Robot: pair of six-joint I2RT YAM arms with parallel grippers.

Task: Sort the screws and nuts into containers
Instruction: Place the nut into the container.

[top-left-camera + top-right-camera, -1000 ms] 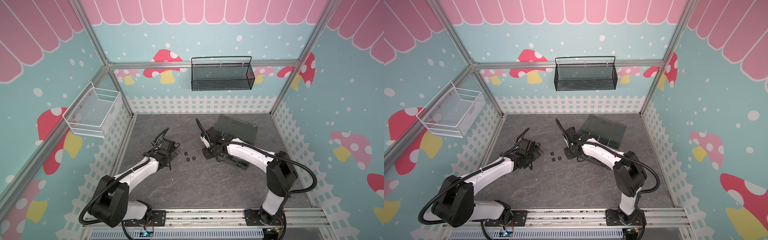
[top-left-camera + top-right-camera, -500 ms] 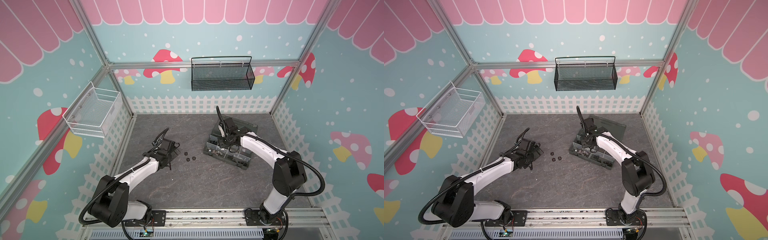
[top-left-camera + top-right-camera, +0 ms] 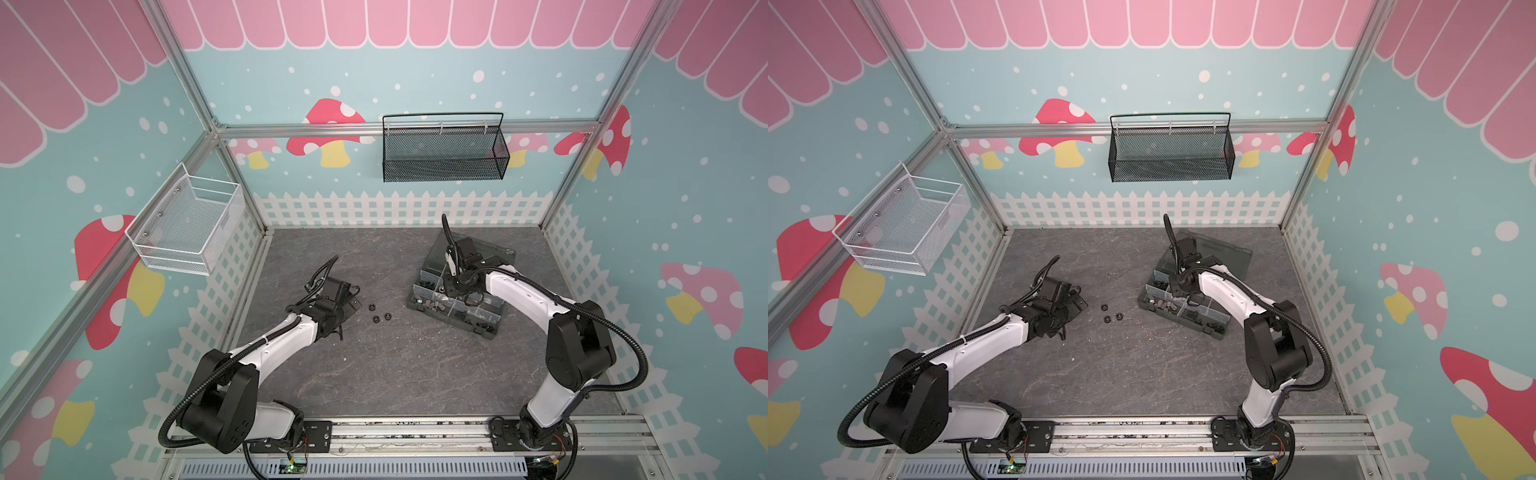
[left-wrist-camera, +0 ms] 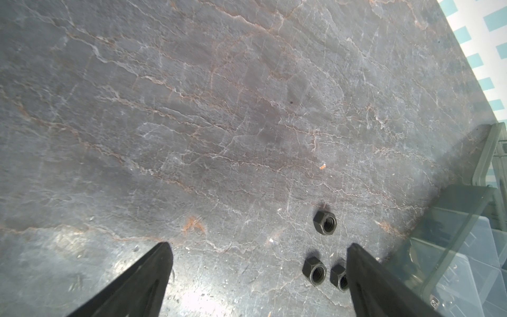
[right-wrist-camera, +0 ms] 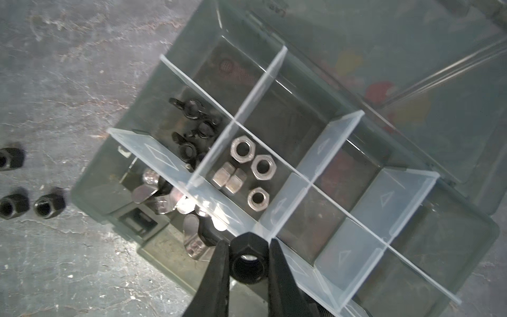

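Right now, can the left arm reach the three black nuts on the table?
Probably yes. The left gripper is open, and the black nuts lie loose on the table just ahead of it, with nothing in the way.

1. Tabletop [image 4: 192,109]: grey stone-look sheet, pale and rusty veins, mostly matt, patches of glare
2. Black nuts [image 4: 324,222]: dark metal, matt black finish, threaded bores
3. Gripped nut [image 5: 248,258]: same matt black metal
4. Silver nuts [image 5: 242,150]: bare bright metal, satin sheen
5. Wing screws [image 5: 192,107]: black metal, slight gloss
6. Organizer box [image 5: 90,186]: smoky translucent plastic, smooth; lid [image 5: 411,55] glossy, mirror-like reflections
7. Dividers [image 5: 159,156]: pale frosted plastic, smooth
8. Right gripper fingers [image 5: 216,274], left gripper fingers [image 4: 137,282]: matt black, material unclear
9. Mesh basket [image 3: 442,153]: fine black metal mesh, matt
10. Wire basket [image 3: 187,224]: white-coated wire and mesh
11. Arm covers [image 3: 282,340]: smooth white shells, slight gloss
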